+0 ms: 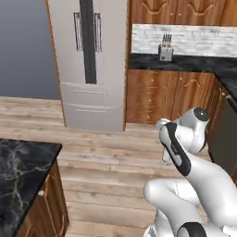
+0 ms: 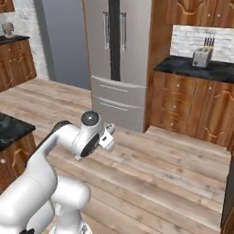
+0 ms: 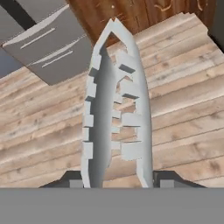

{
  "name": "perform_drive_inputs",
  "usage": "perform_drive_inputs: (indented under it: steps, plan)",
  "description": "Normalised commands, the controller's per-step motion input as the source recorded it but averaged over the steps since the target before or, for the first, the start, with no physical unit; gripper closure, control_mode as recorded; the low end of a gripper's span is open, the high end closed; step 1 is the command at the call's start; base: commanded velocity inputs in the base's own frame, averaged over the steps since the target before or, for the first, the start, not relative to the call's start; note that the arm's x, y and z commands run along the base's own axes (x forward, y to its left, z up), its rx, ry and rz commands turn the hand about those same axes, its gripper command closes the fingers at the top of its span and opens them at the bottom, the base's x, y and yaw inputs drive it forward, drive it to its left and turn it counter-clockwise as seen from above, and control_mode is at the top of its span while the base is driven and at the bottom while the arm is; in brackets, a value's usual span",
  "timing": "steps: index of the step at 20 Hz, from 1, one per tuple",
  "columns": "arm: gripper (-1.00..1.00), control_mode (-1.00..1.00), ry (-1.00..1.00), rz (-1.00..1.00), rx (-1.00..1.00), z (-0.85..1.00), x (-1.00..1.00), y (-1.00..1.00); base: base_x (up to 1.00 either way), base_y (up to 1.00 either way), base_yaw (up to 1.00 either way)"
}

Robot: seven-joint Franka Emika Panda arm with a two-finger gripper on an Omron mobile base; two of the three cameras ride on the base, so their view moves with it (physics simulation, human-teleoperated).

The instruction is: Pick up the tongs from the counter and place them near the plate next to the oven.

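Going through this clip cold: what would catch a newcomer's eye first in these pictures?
In the hand view, the silver tongs jut straight out from the gripper, clamped at their base over bare wooden floor. Behind, the tall grey fridge stands between wooden cabinets, with a knife block on the black counter to its right. The white arm is folded up mid-room.

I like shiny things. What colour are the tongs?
Silvery grey metal tongs, clearest in the hand view.

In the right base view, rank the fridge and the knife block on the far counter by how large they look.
1. Fridge: by far the largest.
2. Knife block on the counter.
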Motion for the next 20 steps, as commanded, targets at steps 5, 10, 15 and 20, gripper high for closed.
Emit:
perform_drive_inputs:
  steps: [5,10,15,20]
  plan:
    - [1.0,1.0,0.0,0.0,0.0,0.0,0.0,0.0,0.63,0.0,0.68]
    - [1.0,1.0,0.0,0.0,0.0,0.0,0.0,0.0,0.91,-0.1,0.61]
    - [1.0,1.0,0.0,0.0,0.0,0.0,0.0,0.0,0.89,-0.27,0.55]
    - [1.0,1.0,0.0,0.0,0.0,0.0,0.0,0.0,0.91,-0.66,0.4]
